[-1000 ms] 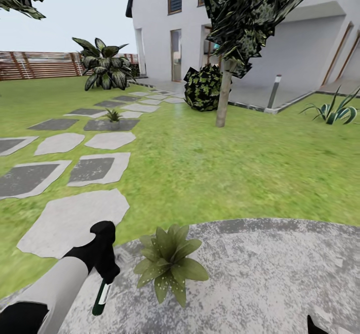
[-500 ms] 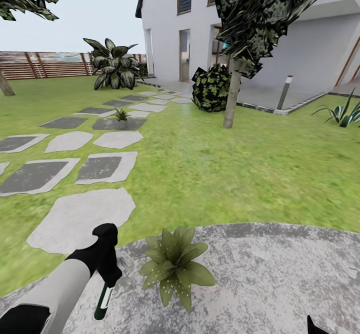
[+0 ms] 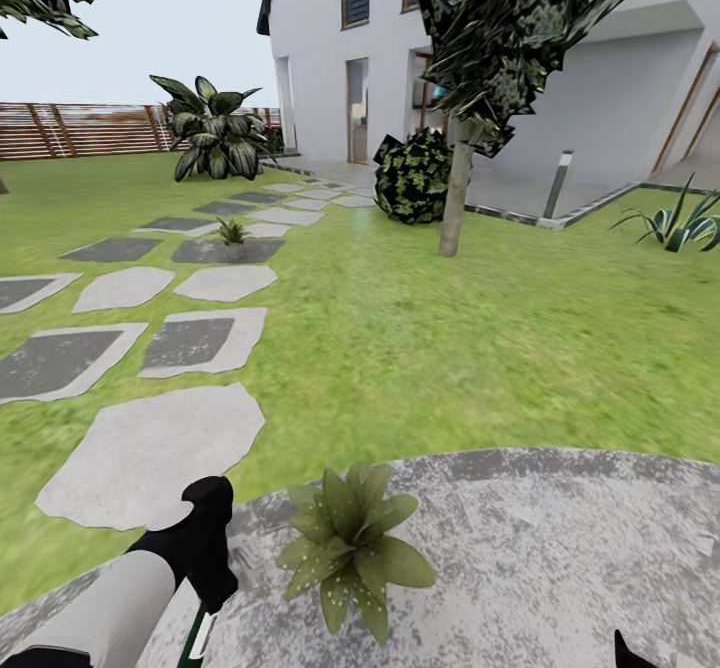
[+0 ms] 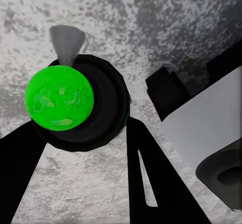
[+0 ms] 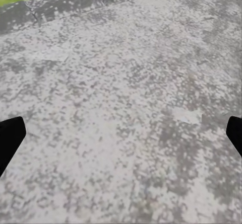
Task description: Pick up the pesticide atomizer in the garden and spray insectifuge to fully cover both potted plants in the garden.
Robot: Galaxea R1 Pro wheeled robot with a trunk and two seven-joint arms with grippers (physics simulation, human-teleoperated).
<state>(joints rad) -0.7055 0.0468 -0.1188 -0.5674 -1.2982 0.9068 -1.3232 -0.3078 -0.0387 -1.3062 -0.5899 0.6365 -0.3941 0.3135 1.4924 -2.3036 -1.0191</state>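
My left gripper (image 3: pixel 207 582) is shut on the pesticide atomizer (image 3: pixel 196 638), a dark bottle hanging down at the head view's lower edge. The left wrist view shows the bottle's round dark end with its green mark (image 4: pixel 59 98) and the pale trigger head (image 4: pixel 65 39), between the black fingers (image 4: pixel 151 183). Just right of that gripper, one potted plant (image 3: pixel 350 548) with speckled pointed leaves stands on the round grey patio (image 3: pixel 560 558). The other potted plant (image 3: pixel 232 233) sits far off among the stepping slabs. My right gripper (image 5: pixel 121 136) is open above bare patio, its tip (image 3: pixel 625 651) low right.
Grey stepping slabs (image 3: pixel 150 448) lead across the lawn toward a white house (image 3: pixel 330 58). A thin tree (image 3: pixel 455 178), a dark round bush (image 3: pixel 412 176), a grey post (image 3: pixel 556 186), a broad-leaved bush (image 3: pixel 212 138) and a slatted fence (image 3: pixel 70 128) stand farther off.
The camera swung a little, so the whole scene shifted sideways and back. My left arm and the atomizer sit lower in the picture; the bottle is now partly cut by the frame edge.
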